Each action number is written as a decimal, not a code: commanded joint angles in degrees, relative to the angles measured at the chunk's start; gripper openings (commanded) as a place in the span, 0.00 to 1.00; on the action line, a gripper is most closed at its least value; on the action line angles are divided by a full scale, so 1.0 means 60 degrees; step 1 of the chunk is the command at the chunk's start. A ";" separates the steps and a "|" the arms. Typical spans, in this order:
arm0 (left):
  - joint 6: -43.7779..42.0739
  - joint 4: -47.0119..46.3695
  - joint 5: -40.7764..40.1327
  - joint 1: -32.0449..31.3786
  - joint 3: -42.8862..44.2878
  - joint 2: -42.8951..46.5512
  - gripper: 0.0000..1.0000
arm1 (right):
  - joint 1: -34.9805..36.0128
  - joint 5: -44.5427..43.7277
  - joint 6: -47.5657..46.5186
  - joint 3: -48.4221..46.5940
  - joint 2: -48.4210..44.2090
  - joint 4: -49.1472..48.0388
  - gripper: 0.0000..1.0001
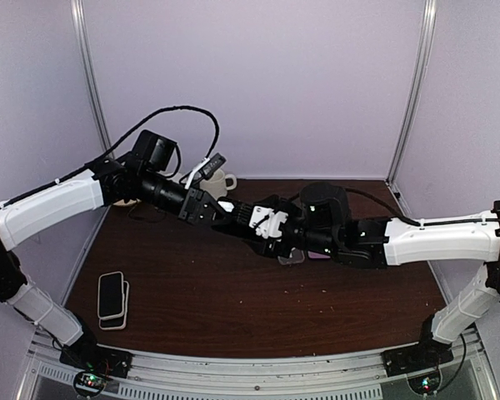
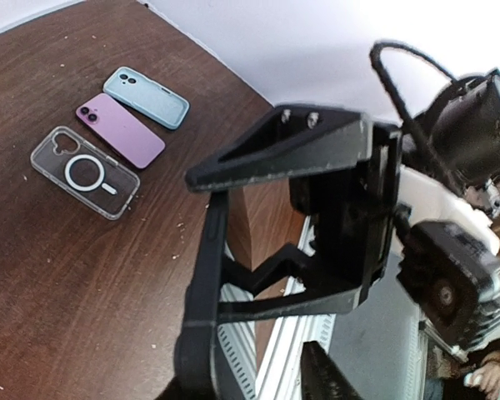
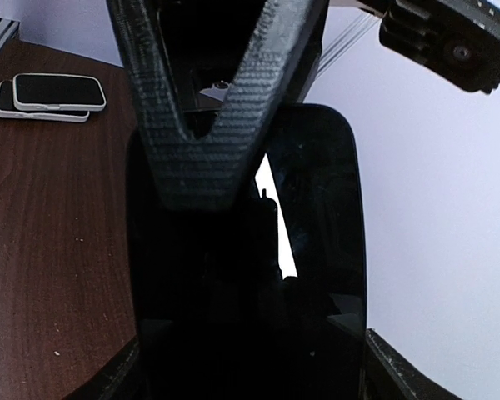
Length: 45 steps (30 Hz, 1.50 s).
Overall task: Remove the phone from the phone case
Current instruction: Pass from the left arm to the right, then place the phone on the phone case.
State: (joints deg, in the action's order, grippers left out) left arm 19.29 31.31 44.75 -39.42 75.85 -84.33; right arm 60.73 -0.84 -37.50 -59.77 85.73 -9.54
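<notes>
Pale lilac walls (image 1: 275, 83) and metal corner posts (image 1: 87, 75) close in the far side and both flanks. Below them lies a dark brown wood-grain table (image 1: 233, 308), dusted with pale specks in the left wrist view.

The left arm (image 1: 50, 204) and the right arm (image 1: 442, 237) reach in from their own sides and meet above the middle of the table, towards its far half. The work is therefore done in the air, not on the surface. That looks deliberate: one arm can steady the phone while the other works at its edge.

The right pincer (image 3: 254, 371) is clamped across the width of the black phone (image 3: 317, 250), a finger on each long side, with the screen towards its camera. One finger of the left pincer (image 1: 210, 208) crosses in front of the glass. That pincer is opening. I cannot tell whether a phone case sits around the phone.

Under the right arm a clear case (image 2: 85, 172), a purple phone (image 2: 121, 130) and a pale blue case (image 2: 146, 97) lie side by side. Two stacked phones (image 1: 111, 298) sit near left, and a white mug (image 1: 221, 179) stands far.
</notes>
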 commanded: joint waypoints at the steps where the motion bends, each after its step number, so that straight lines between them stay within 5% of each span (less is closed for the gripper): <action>1: -0.0197 -0.0458 -0.0202 -0.0007 0.0368 0.0088 0.42 | 0.0030 -0.0008 0.1391 -0.0173 -0.0212 -0.0335 0.43; 6: -0.0415 -0.0450 -0.1105 0.0007 0.0253 0.0342 0.64 | 0.0030 -0.0705 0.2735 0.0136 -0.0455 -0.0423 0.37; 11: -0.0804 -0.0243 -0.3604 0.0008 0.0136 0.0879 0.97 | 0.0045 -0.2282 0.5287 -0.0227 -0.0194 0.0338 0.25; 20: -0.1646 -0.1395 -0.7977 0.0007 -0.1137 0.2663 0.98 | 0.0044 -0.3647 0.8934 -0.1615 0.1109 0.2455 0.17; 26: -0.1979 -0.1309 -0.9491 0.0008 -0.1246 0.3055 0.97 | -0.0033 -0.3960 1.0325 -0.2706 0.2246 0.3578 0.18; 32: -0.2189 -0.1305 -0.9661 0.0008 -0.1319 0.3143 0.98 | -0.0407 -0.3902 1.1923 -0.4294 0.3683 0.5261 0.11; 37: -0.2204 -0.1265 -0.9661 0.0007 -0.1308 0.3116 0.97 | -0.0505 -0.4250 1.2923 -0.5714 0.4977 0.6786 0.15; 45: -0.2254 -0.1189 -0.9627 0.0007 -0.1283 0.3069 0.98 | -0.0704 -0.4432 1.3413 -0.6459 0.6279 0.7123 0.17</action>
State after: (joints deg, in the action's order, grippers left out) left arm 6.68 26.52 -12.27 -39.42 68.34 -66.17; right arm 57.25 -24.49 39.92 -95.48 121.21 31.59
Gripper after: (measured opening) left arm 0.975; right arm 0.764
